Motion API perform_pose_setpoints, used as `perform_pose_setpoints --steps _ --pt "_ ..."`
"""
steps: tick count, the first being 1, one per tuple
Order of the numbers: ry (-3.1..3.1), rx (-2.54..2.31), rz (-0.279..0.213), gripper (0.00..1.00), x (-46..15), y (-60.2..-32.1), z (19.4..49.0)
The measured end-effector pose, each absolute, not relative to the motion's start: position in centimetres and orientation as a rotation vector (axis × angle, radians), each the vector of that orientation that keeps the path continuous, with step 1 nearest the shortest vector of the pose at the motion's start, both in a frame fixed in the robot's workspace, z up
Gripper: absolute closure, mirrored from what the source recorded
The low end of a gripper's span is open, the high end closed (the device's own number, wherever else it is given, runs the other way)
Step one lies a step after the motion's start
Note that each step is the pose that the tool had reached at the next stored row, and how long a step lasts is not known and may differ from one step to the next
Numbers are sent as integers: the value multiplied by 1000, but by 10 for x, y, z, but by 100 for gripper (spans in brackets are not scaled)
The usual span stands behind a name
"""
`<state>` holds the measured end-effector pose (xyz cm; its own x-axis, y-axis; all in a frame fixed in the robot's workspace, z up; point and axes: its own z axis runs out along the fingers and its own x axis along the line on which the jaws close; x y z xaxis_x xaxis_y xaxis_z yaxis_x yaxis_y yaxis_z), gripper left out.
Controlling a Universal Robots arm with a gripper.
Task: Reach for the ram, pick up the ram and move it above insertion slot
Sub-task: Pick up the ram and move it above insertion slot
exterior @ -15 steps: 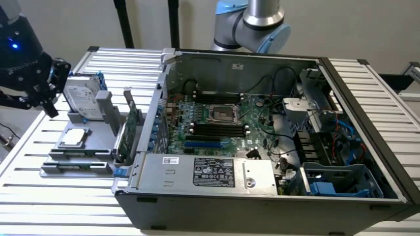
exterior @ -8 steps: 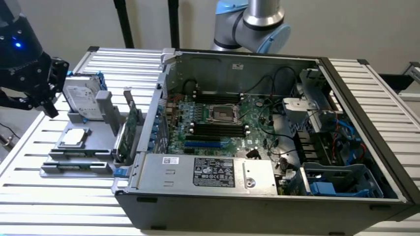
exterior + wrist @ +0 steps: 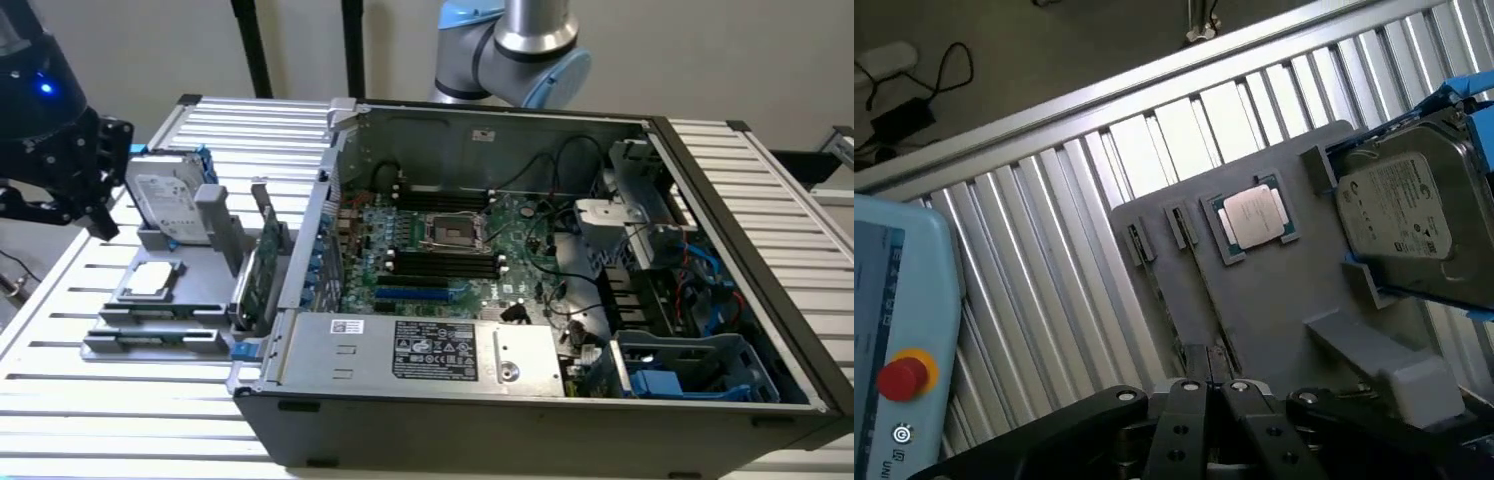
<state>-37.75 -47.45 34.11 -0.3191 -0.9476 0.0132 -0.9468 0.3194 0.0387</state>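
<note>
At the exterior view's left, over the left side of the gray tray (image 3: 200,272), the tool (image 3: 1212,385) hangs w/ fingers pressed together: nothing pinched, nothing touched. In the wrist view its tips sit above the tray near the ends of two long narrow holders (image 3: 1139,243).

Ram (image 3: 160,312): prob. the thin dark strip in the holder just near of the CPU (image 3: 147,280), low & edge-on, so can't be sure. A 2nd holder of the same kind lies nearer still. It is apart from the tool.

Edges/room:
- The tray's right edge is just beside the left wall of the PC case (image 3: 747,250).
- The slatted worktop (image 3: 120,410) is bare on the tray's near side.
- The case top is off, so the inside is open from above.
- A pendant w/ a red button (image 3: 904,378) lies on the slats, well apart from the tray.

Containers:
- The tray also holds a hard drive (image 3: 167,190) upright in a blue bracket at the far end, & an expansion card (image 3: 267,250) on edge at the right.
- The case holds the motherboard (image 3: 514,235), w/ dark insertion slots (image 3: 441,265) near the CPU socket
</note>
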Motion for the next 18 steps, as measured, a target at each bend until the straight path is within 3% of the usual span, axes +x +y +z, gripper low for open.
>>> perform_pose_setpoints --steps 18 --pt "-2200 2191 -28 89 -378 -475 340"
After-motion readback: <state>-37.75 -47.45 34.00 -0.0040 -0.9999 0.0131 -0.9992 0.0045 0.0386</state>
